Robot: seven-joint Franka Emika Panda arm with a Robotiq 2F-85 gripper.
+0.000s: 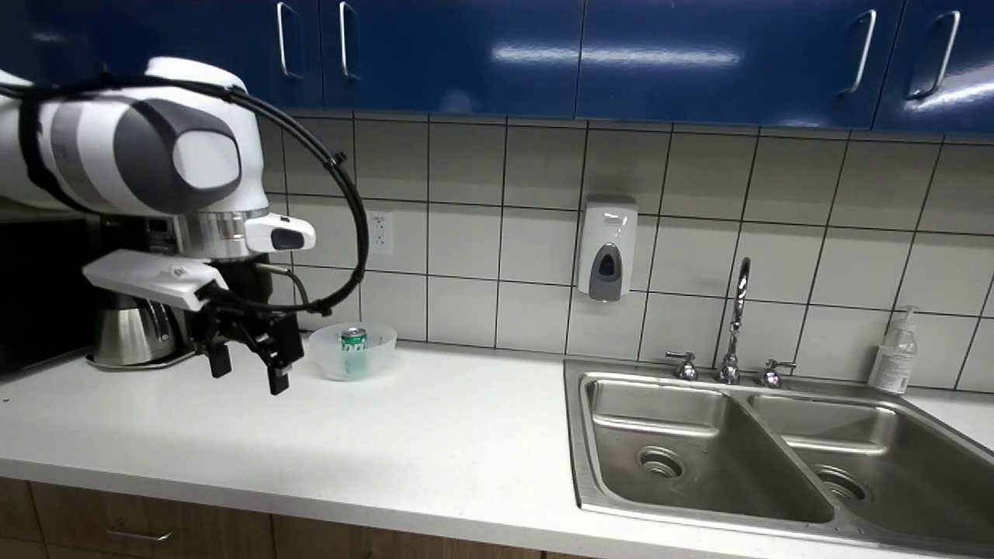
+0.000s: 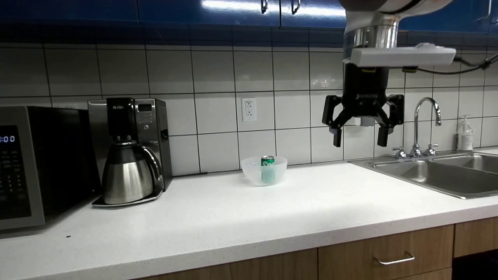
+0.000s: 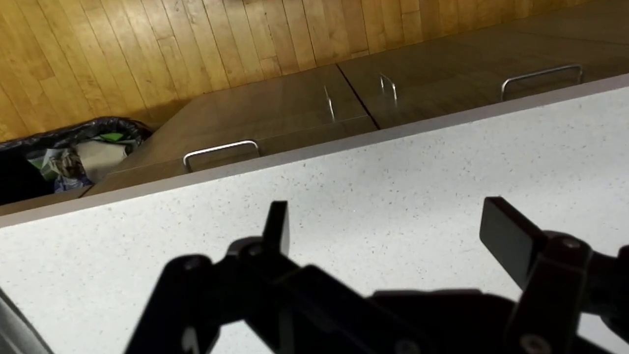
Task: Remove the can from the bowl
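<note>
The small green can (image 1: 353,339) stands upright inside the translucent whitish bowl (image 1: 324,355), its top showing above the near rim and its lower part seen through the wall. In an exterior view the can (image 2: 267,161) and the bowl (image 2: 250,171) rest on the counter near the tiled wall. My gripper (image 1: 249,374) is open and empty, pointing down above the counter, apart from the bowl. It also shows open in an exterior view (image 2: 360,141), to the bowl's right and higher. In the wrist view the gripper (image 3: 386,221) has only counter between its fingers; can and bowl are out of view there.
A coffee maker (image 2: 157,128) with a steel carafe (image 2: 128,175) and a microwave (image 2: 35,167) stand on the counter (image 2: 218,217). A steel sink (image 1: 581,435) with a faucet (image 1: 730,341) is set into it. Blue cabinets (image 1: 466,54) hang above. A trash bin (image 3: 103,123) shows beyond the counter edge.
</note>
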